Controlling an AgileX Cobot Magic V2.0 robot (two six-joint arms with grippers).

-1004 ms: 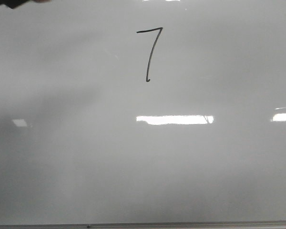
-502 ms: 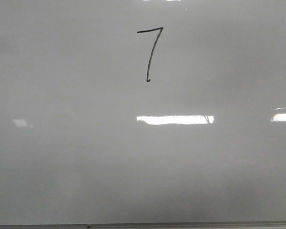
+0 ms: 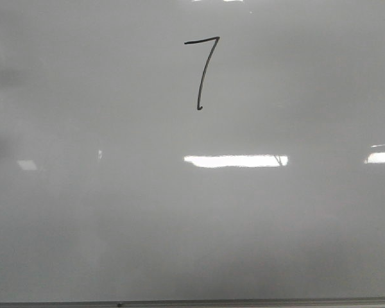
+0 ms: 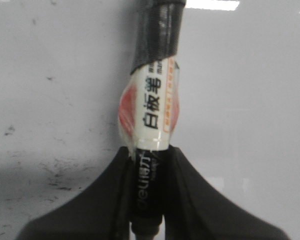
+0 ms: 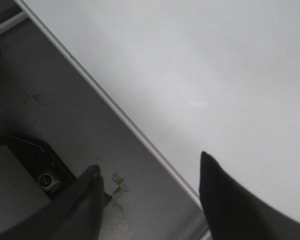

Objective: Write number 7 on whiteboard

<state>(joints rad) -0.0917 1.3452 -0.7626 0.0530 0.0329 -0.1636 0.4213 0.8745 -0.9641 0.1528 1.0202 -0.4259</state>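
A thin black number 7 is drawn high on the whiteboard, which fills the front view. Neither gripper shows clearly in that view; only a dark sliver sits at its top left edge. In the left wrist view my left gripper is shut on a whiteboard marker with a white label and black cap end, held over the board. In the right wrist view my right gripper is open and empty above the whiteboard's edge.
The board's thin grey frame strip runs along the near edge. Bright light reflections lie on the board. Beside the board a grey surface carries a black device and a scrap of tape.
The dark arm shape at the front view's top left one second ago has moved out of view; only a sliver shows at the left edge now. The 7 is unchanged.
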